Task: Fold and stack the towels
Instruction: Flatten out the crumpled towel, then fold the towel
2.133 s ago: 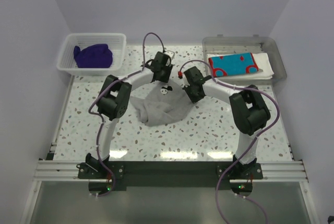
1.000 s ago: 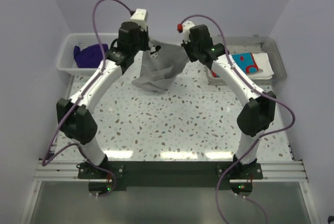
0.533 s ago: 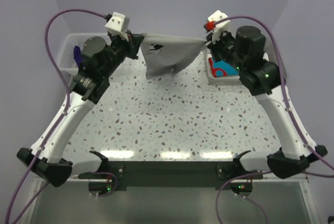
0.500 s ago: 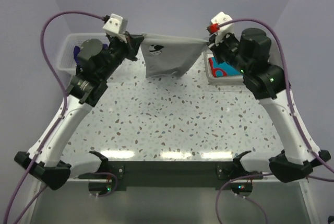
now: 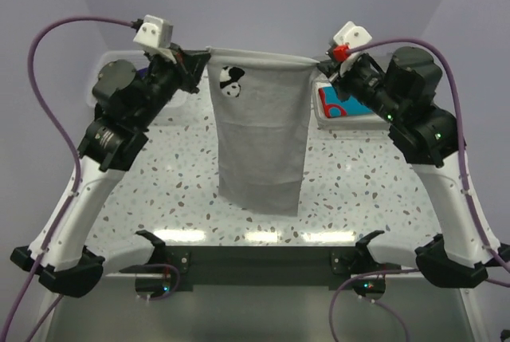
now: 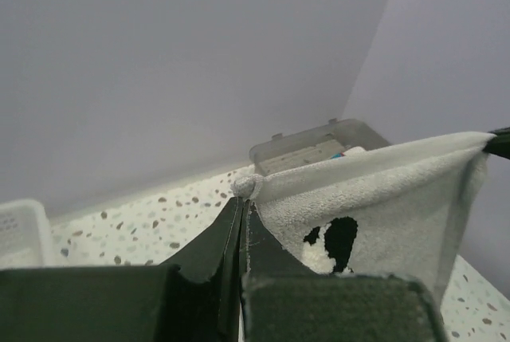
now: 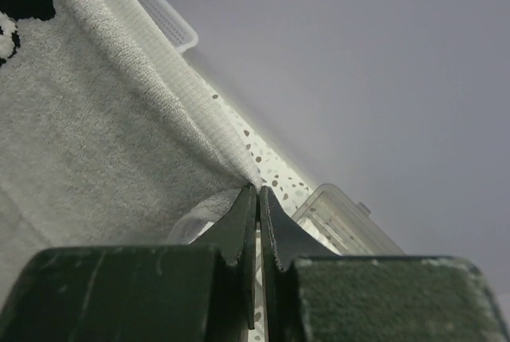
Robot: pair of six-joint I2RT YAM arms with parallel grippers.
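A grey towel (image 5: 263, 135) with a black-and-white panda patch (image 5: 230, 79) hangs flat and full length above the table. My two grippers stretch its top edge between them. My left gripper (image 5: 201, 59) is shut on the towel's top left corner, and my right gripper (image 5: 320, 64) is shut on the top right corner. In the left wrist view the left gripper (image 6: 241, 202) pinches the bunched corner of the grey towel (image 6: 398, 198). In the right wrist view the right gripper (image 7: 257, 190) nips the hem of the grey towel (image 7: 96, 135). A folded turquoise-and-red towel (image 5: 335, 104) lies in the tray, partly behind my right arm.
The clear plastic tray (image 5: 319, 119) stands at the back right, also seen in the wrist views (image 6: 319, 139) (image 7: 351, 222). The white slatted basket (image 5: 107, 59) at the back left is mostly hidden by my left arm. The speckled table (image 5: 159, 190) lies below the towel's lower edge.
Both arms have risen and moved apart. The grey towel, bunched and short between them before, now hangs stretched and unrolled to full length.
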